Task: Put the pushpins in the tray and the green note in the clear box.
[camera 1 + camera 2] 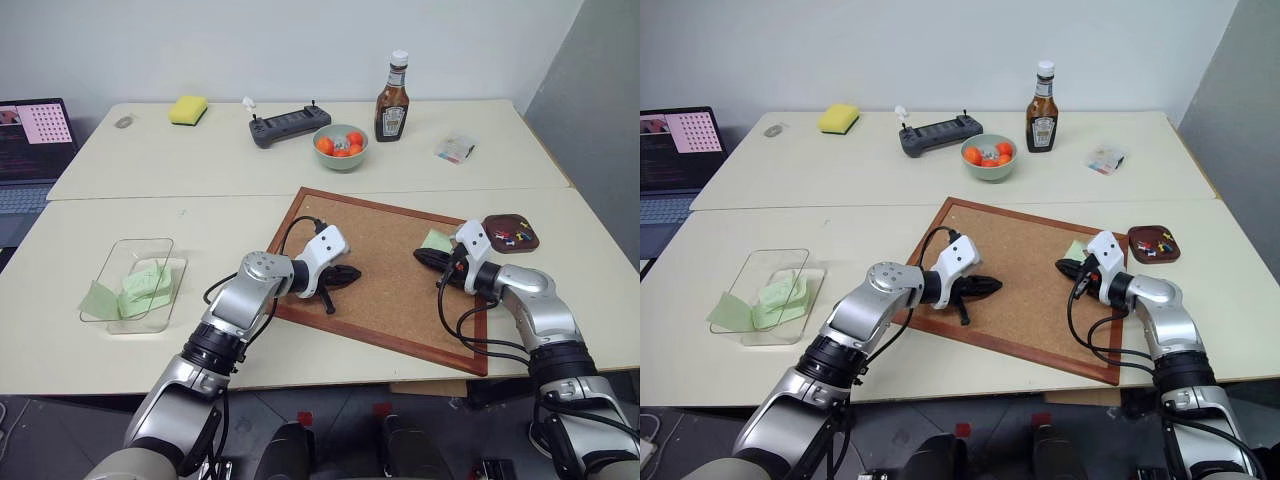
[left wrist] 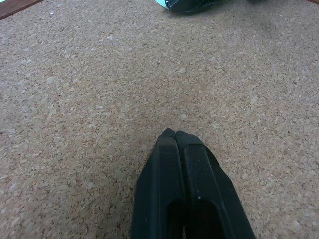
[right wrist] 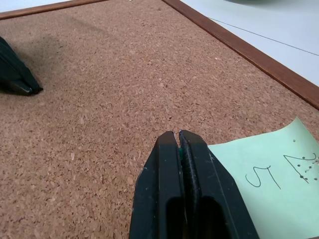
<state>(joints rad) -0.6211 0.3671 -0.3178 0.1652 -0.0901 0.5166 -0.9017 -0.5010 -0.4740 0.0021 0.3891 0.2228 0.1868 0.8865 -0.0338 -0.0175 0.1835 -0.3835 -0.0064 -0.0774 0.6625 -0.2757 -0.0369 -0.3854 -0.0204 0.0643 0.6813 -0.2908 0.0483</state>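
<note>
Cork board (image 1: 395, 268) lay at centre, both grippers resting over it. I noted the left gripper (image 2: 170, 133) with jaws closed on nothing. I found the right gripper (image 3: 178, 134) shut, an edge of the green note (image 3: 271, 186) pinched between its fingers. At three o'clock of the board sat the tray (image 1: 511, 232) holding pins; at nine o'clock, the clear box (image 1: 135, 280).
</note>
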